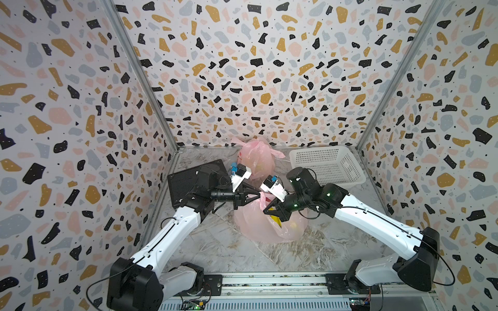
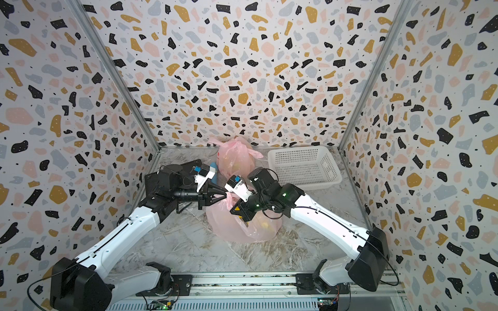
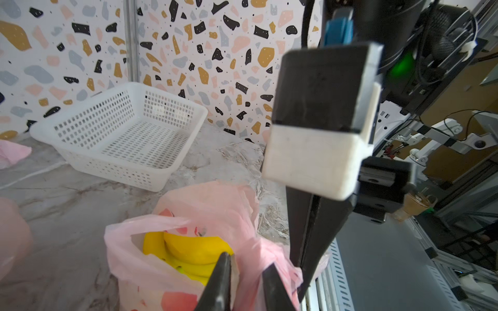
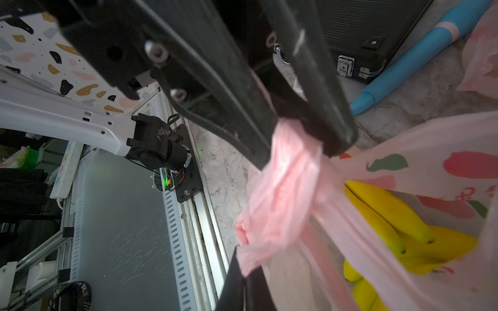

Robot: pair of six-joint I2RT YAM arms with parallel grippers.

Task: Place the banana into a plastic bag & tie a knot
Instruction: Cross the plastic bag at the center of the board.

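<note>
Smooth yellow bananas (image 4: 390, 215) fill a crinkled, translucent pink plastic bag (image 1: 256, 229) at the middle of the marble-veined desk (image 1: 215, 250). Jaws of the left gripper (image 1: 259, 194) are slightly open at its twisted handle; those of the right gripper (image 4: 239, 255) clamp that strip.

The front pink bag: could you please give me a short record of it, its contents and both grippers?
Bag: pink, mouth open
Contents: bananas
Left gripper: jaws slightly open at a handle
Right gripper: jaws shut on a handle
Knot: handles bunched; cannot tell if tied
Behind: second bag, basket
</note>
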